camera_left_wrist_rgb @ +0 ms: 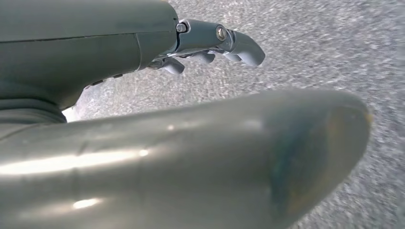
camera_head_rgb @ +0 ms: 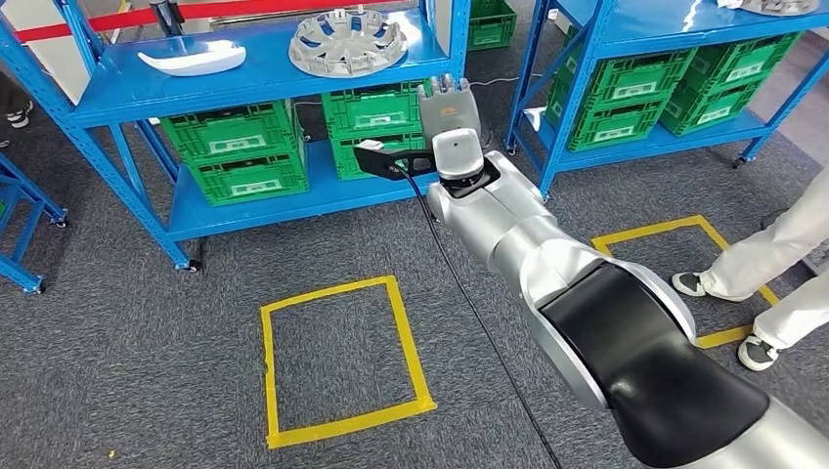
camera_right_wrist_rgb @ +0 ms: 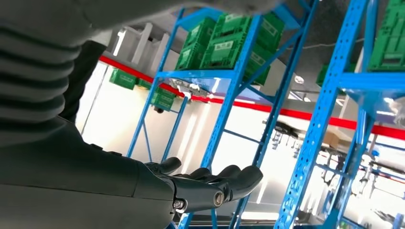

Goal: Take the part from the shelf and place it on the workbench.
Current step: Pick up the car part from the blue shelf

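Because the wheel cover [camera_head_rgb: 347, 41] on the blue shelf [camera_head_rgb: 264, 83] appears light, rigid and slick, grip its rim; right hand [camera_head_rgb: 449, 103] and left hand [camera_left_wrist_rgb: 210, 45] extend open, empty.

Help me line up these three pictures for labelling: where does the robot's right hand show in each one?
Head view: the right hand is raised, upper middle, in front of the blue shelf and its green crates.
Right wrist view: the same hand comes in low from the picture's left edge, fingers apart, holding nothing.
Left wrist view: that is the left hand over grey carpet.
Shared landmark: the blue shelf with green crates.
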